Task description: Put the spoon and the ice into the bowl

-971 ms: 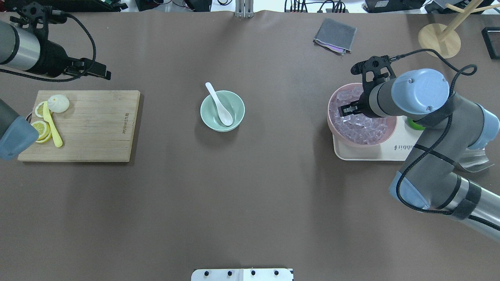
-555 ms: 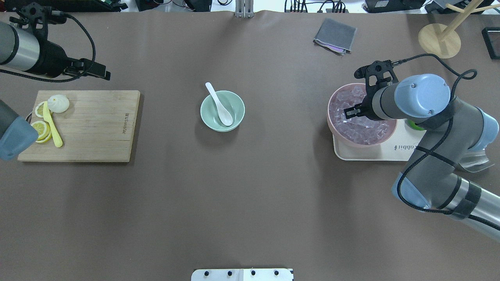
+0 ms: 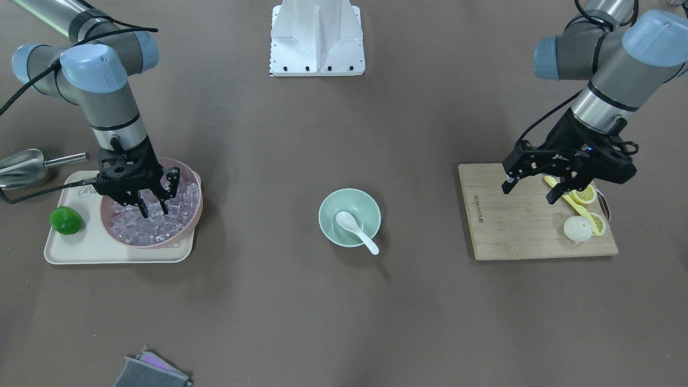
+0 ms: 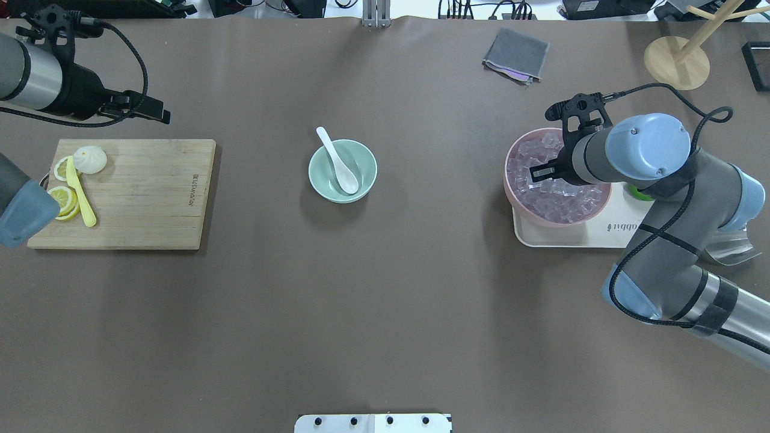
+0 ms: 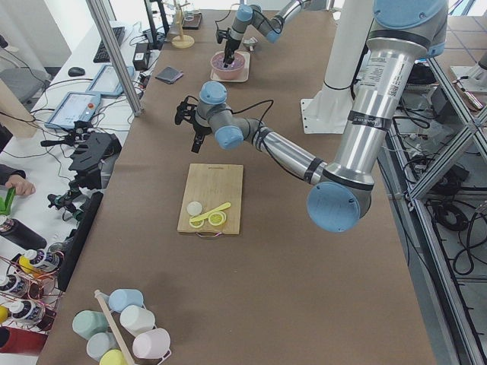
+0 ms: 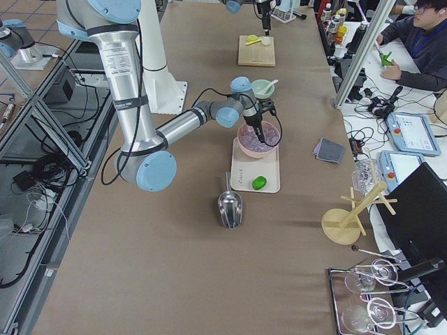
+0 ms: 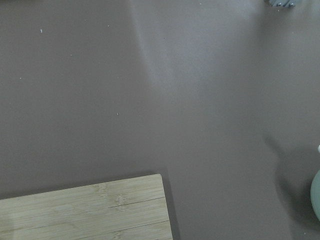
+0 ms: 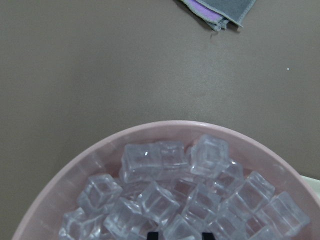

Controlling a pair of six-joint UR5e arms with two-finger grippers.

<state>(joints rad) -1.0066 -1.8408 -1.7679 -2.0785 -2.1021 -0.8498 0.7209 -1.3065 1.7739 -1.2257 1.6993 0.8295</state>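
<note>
The white spoon (image 4: 343, 171) lies in the mint-green bowl (image 4: 368, 157) at the table's middle, scoop down, handle over the far rim; both show in the front view, spoon (image 3: 356, 228) and bowl (image 3: 372, 207). The pink bowl (image 4: 510, 191) on the right is full of clear ice cubes (image 8: 150, 161). My right gripper (image 3: 153, 207) reaches down into it, fingers still part open, closing over the ice cubes (image 8: 180, 231). My left gripper (image 3: 529, 189) is open and empty, above the far edge of the cutting board.
A wooden cutting board (image 4: 150, 192) at the left holds lemon slices, a yellow utensil (image 4: 81, 195) and a white bun. The pink bowl stands on a cream tray (image 4: 571, 239) with a green lime (image 3: 66, 220). A steel scoop (image 3: 21, 164), grey cloth (image 4: 517, 55) and wooden stand (image 4: 677, 60) lie around.
My right gripper has shifted a little within the pink bowl, sunk into the ice, and its fingers have drawn closer together. The left arm, spoon and mint bowl have not moved.
</note>
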